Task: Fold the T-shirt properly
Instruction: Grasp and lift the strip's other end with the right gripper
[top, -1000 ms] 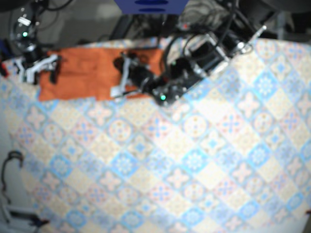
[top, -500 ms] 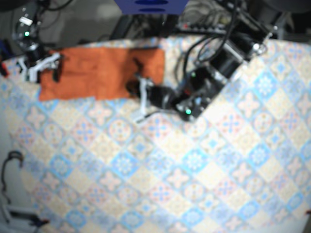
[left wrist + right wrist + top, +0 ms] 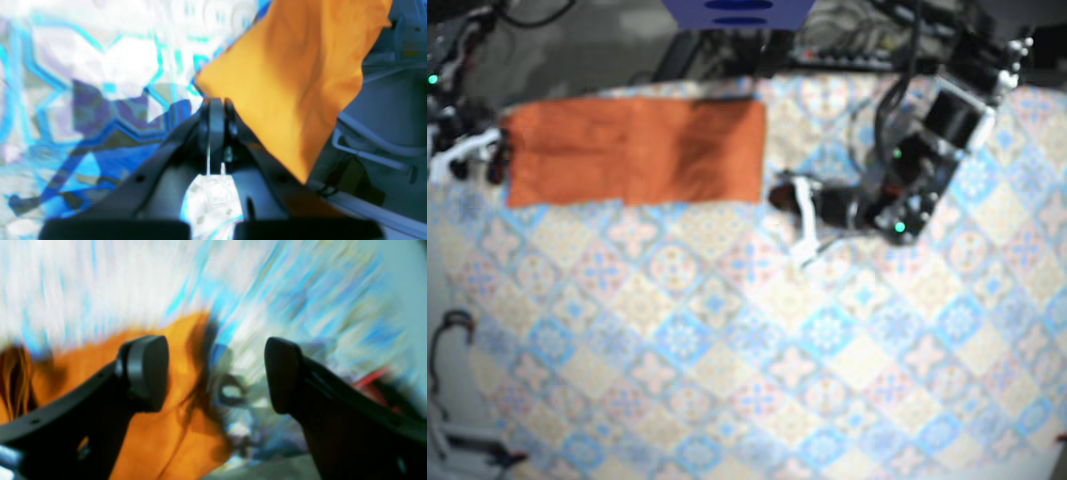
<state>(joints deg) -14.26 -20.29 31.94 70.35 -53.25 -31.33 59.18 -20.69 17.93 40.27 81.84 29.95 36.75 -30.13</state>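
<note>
Folded into 1 long band, the T-shirt point(image 3: 632, 150) lies just ahead of the right gripper point(image 3: 217, 373), spread wide, and beyond the left gripper point(image 3: 217, 105), pinched together on nothing; shortening cross-folds probably remain.

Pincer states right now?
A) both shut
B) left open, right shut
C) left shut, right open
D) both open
C: in the left wrist view the left pincer has its jaws pressed together. In the right wrist view the right pincer gapes wide, and the edge of the orange folded fabric T-shirt shows between its fingers.
</note>
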